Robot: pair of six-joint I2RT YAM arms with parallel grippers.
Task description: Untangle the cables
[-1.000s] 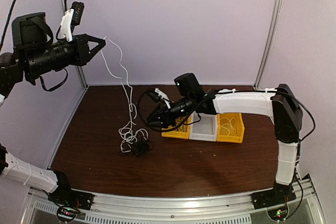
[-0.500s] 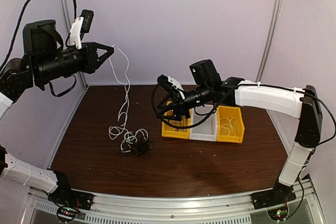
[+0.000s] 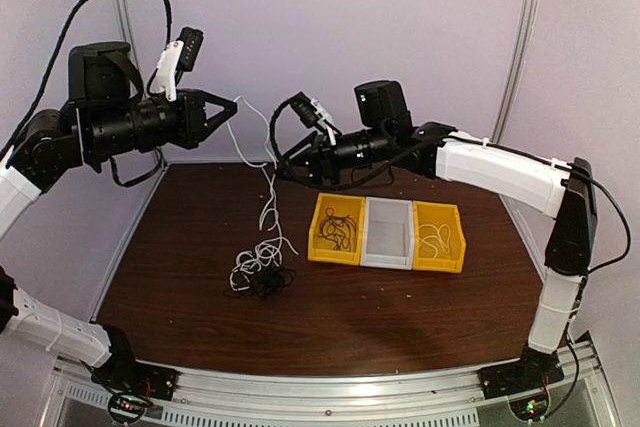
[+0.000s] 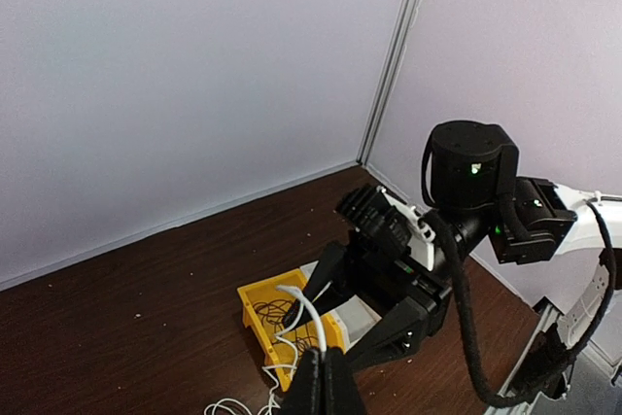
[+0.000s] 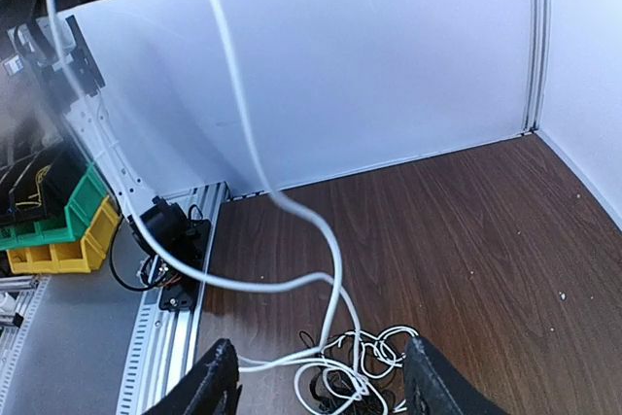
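Overhead, the left claw (image 3: 232, 107) sits in the upper left of the frame, pinched together on a white cable (image 3: 266, 192). The cable hangs down to a tangle (image 3: 258, 272) of white and black cables on the brown worktop (image 3: 400, 317), left of centre. The right claw (image 3: 284, 161) is at upper middle, fingers apart, just right of the hanging cable. Below it is a row of three bins (image 3: 388, 237): yellow, grey, yellow.

From the left wrist, the left claw (image 4: 324, 383) shows at bottom centre, closed on the white cable (image 4: 309, 310), with the spread right claw (image 4: 335, 323) facing it.

From the right wrist, the right claw (image 5: 326, 386) stands wide open along the bottom edge. The white cable (image 5: 335, 269) drops between its fingers to the tangle (image 5: 355, 376) on the worktop (image 5: 466, 221)
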